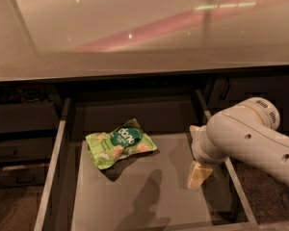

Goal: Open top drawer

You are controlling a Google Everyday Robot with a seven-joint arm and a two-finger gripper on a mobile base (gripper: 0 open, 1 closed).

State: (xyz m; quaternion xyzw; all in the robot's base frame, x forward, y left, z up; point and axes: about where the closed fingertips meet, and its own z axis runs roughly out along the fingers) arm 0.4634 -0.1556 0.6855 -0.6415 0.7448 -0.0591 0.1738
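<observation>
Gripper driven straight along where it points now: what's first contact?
Probably the pale floor of the top drawer, close to its right side edge: the gripper points down inside it. The green snack bag lies well left of that line. Depth is unclear.
</observation>
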